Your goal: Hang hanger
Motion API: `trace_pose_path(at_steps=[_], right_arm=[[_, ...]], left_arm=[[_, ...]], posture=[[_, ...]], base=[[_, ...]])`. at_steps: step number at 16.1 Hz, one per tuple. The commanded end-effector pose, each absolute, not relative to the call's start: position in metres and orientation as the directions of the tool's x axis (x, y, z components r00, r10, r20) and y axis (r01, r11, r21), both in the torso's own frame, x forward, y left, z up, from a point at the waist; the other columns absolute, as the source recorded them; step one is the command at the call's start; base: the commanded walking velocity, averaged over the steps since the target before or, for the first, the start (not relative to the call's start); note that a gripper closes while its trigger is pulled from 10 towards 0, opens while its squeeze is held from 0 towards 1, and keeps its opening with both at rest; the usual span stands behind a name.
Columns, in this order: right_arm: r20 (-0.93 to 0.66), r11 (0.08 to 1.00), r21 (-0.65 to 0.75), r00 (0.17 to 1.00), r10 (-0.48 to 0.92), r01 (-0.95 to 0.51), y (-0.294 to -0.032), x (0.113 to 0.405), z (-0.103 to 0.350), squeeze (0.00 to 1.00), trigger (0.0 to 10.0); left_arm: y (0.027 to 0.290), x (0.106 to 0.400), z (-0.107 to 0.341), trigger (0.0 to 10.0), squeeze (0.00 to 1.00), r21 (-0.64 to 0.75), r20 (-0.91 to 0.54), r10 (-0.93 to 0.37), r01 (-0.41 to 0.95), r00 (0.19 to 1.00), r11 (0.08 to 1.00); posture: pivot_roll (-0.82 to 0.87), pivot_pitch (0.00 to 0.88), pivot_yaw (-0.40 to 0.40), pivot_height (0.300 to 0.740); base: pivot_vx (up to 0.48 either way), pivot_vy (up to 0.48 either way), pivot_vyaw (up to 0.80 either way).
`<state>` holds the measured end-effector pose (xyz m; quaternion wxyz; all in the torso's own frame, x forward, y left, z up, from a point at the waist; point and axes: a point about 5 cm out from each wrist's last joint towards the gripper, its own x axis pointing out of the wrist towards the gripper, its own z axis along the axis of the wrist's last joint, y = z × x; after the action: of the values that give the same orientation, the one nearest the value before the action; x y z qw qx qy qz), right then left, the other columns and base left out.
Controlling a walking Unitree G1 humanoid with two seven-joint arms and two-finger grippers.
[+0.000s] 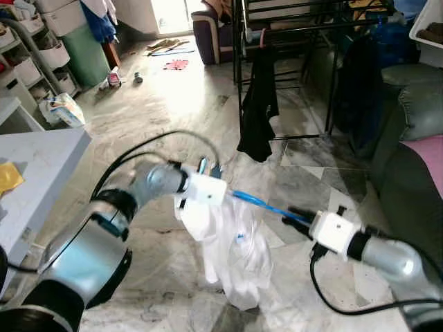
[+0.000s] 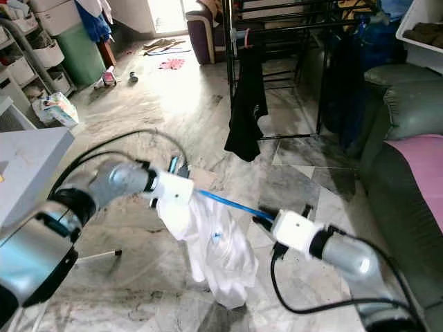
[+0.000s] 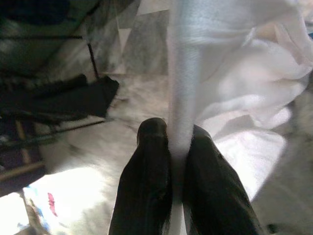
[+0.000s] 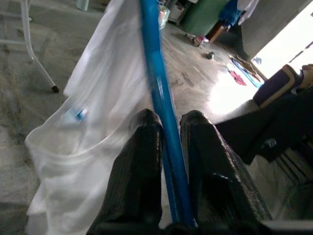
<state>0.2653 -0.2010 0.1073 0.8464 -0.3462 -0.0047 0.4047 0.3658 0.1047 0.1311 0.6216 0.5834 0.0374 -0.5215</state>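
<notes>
A blue hanger (image 1: 266, 205) is held level above the floor between my two grippers. From my left gripper hangs a white garment (image 1: 232, 256), drooping toward the tiles. My left gripper (image 3: 178, 134) is shut on a fold of white cloth (image 3: 183, 73) at the hanger's left end. My right gripper (image 4: 171, 122) is shut on the bare blue hanger bar (image 4: 157, 93) at its right end, also seen in the head view as the right gripper (image 1: 294, 216). A black drying rack (image 1: 304, 21) stands ahead, with a black garment (image 1: 257, 104) hanging from it.
A dark green sofa (image 1: 415, 159) with a pink cushion lines the right side. A grey table (image 1: 34, 166) sits at the left, with shelves and bins (image 1: 48, 48) behind it. Small items (image 1: 176, 64) lie on the marble floor far ahead.
</notes>
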Motion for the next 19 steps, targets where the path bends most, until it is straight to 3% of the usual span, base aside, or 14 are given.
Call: trace_pose_path(at_steps=[1,2,4,6,8,14,19], right_arm=[[-0.273,0.401,-0.608,0.656,0.704,-0.685,-0.199,0.268,0.112,1.0,10.0],[-0.262,0.413,-0.624,0.675,0.689,-0.663,-0.202,0.274,0.118,1.0,10.0],[-0.259,0.403,-0.643,0.68,0.686,-0.651,-0.204,0.277,0.124,1.0,10.0],[-0.291,0.339,-0.681,0.665,0.688,-0.649,-0.205,0.28,0.13,1.0,10.0],[-0.274,0.31,-0.758,0.71,0.649,-0.575,-0.219,0.297,0.156,1.0,10.0],[-0.259,0.304,-0.815,0.78,0.569,-0.492,-0.242,0.307,0.174,1.0,10.0],[-0.163,0.379,-0.866,0.901,0.402,-0.326,-0.263,0.32,0.181,1.0,10.0]], left_arm=[[0.122,0.369,0.137,0.0,0.0,0.694,-0.624,-0.605,0.707,0.495,-0.137],[0.13,0.37,0.139,0.0,0.0,0.698,-0.577,-0.625,0.715,0.525,-0.044],[0.141,0.369,0.137,0.0,0.0,0.684,-0.538,-0.639,0.727,0.55,0.05],[0.149,0.365,0.133,0.0,0.0,0.688,-0.509,-0.649,0.72,0.565,0.087],[0.159,0.361,0.126,0.0,0.0,0.677,-0.478,-0.644,0.718,0.597,0.163],[0.158,0.356,0.116,0.0,0.0,0.637,-0.472,-0.647,0.739,0.599,0.219],[0.163,0.354,0.112,0.0,0.0,0.63,-0.488,-0.625,0.742,0.609,0.231]], posture=[[-0.05,0.039,0.096,0.74],[-0.05,0.039,0.084,0.74],[-0.03,0.042,0.06,0.74],[-0.04,0.044,0.051,0.74],[-0.03,0.045,0.029,0.74],[-0.03,0.052,0.027,0.74],[-0.03,0.049,0.022,0.74]], base=[[0.0,0.0,0.0],[0.0,0.0,0.0],[0.0,0.0,0.0],[0.0,0.0,0.0],[0.0,0.0,0.0],[0.0,0.0,0.0],[0.0,0.0,0.0]])
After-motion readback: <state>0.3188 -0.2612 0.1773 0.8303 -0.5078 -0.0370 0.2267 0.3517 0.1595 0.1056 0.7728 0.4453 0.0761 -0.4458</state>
